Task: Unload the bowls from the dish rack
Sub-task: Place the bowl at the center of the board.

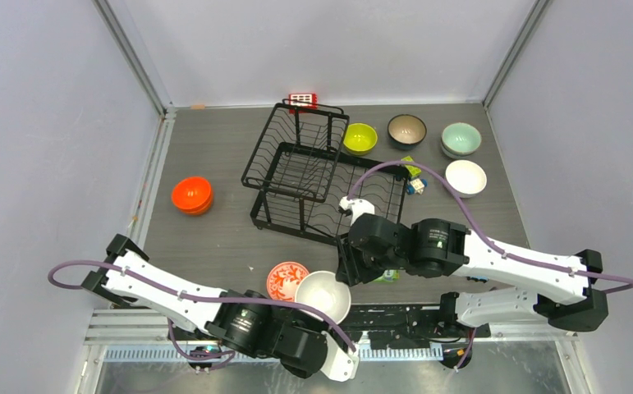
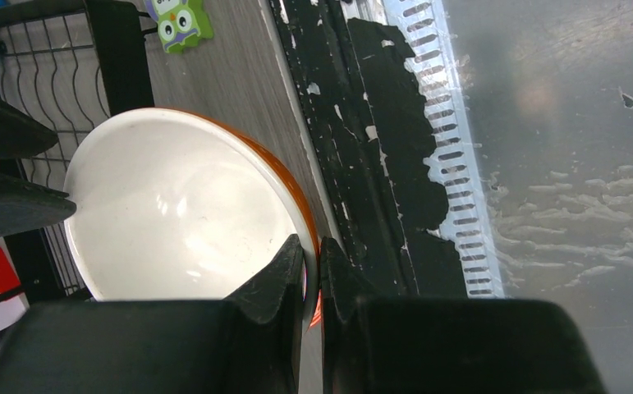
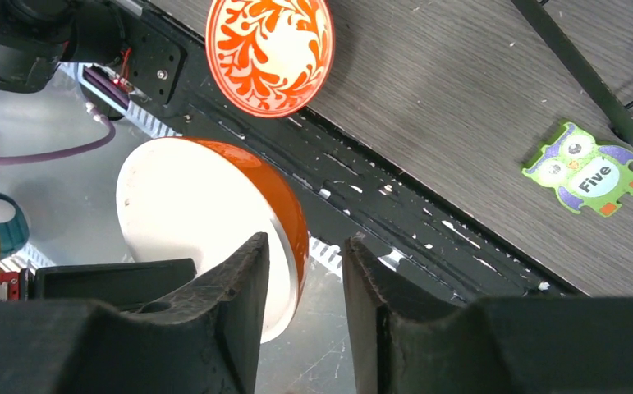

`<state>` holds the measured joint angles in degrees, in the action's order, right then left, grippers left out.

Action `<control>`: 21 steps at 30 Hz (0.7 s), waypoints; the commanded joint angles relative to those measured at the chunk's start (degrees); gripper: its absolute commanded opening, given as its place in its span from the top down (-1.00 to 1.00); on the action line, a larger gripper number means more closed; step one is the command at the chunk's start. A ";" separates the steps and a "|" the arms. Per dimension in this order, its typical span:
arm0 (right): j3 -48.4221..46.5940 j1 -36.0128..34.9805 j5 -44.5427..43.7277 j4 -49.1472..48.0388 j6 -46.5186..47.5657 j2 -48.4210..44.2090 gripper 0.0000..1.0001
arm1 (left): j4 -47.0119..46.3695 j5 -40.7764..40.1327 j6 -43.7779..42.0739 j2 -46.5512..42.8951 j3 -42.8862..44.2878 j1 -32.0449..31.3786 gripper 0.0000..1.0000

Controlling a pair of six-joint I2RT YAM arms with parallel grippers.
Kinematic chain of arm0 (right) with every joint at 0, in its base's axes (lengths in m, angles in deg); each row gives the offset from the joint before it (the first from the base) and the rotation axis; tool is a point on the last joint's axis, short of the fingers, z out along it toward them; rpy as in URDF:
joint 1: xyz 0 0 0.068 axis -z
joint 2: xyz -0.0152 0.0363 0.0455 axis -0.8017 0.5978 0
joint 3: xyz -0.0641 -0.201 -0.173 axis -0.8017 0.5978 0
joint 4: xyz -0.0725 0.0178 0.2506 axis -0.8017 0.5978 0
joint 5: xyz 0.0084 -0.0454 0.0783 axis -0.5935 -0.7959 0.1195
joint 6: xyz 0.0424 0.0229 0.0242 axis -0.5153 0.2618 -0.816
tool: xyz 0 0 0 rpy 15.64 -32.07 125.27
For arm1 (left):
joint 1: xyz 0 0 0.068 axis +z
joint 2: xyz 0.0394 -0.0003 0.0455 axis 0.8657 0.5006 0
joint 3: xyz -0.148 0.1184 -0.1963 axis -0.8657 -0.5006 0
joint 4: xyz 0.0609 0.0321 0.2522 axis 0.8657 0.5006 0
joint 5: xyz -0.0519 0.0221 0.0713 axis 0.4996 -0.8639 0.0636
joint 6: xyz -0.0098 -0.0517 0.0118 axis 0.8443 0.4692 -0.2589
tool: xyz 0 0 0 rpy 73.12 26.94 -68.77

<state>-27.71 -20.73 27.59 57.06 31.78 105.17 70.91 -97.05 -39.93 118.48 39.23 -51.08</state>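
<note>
**Left pincer** [image 2: 311, 246]: clenched on the rim of the bowl [image 1: 323, 294]. One finger is on the white inside and one on the orange outside. The body is too wide for the jaws, so the thin rim is the usable grip.

**Bowl position:** clear of the rack [image 1: 300, 168] and in the air over the near edge of the tabletop [image 1: 214, 238]. It is tipped on edge, just beside the floral bowl [image 1: 286, 279], which rests on the tabletop.

**Right pincer** [image 3: 305, 242]: released, with its jaws straddling another part of the same rim. One finger overlaps the white face. The other stands apart from the orange wall.

- Judgement: a hand-over is being set up, and the tilt presents the rim edge-on to the second pincer.

**Rack:** the top view shows no bowl in it. These bowls stand on the tabletop around it:

- Left of the rack: the orange stack [image 1: 192, 195].
- Right of the rack: the lime bowl [image 1: 360, 138], brown bowl [image 1: 407, 129], mint bowl [image 1: 460, 138] and white bowl [image 1: 465, 176].
- Judgement: unloading is nearly complete, and only the held bowl has yet to be set down.

**Caution (judgement):** the glaze is glossy and may slip. The left grip should not let go until the right jaws bear on both faces of the rim.
</note>
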 commanded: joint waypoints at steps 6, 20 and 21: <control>-0.12 -2.75 -3.46 -0.33 -0.44 1.39 0.21 | -3.07 -0.90 1.77 -2.14 -0.07 -0.39 0.99; 0.55 -5.69 -5.94 0.19 -1.17 3.21 0.62 | -4.48 -1.12 3.83 -2.60 -0.64 -0.37 0.99; 0.73 -5.74 -5.76 -0.09 -1.32 3.19 0.67 | -4.53 -1.49 4.22 -2.65 -0.72 -0.36 0.97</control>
<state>-27.43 -26.11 23.89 57.73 31.67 109.10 69.49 -96.98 -37.55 117.93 38.55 -51.08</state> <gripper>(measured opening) 0.202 0.098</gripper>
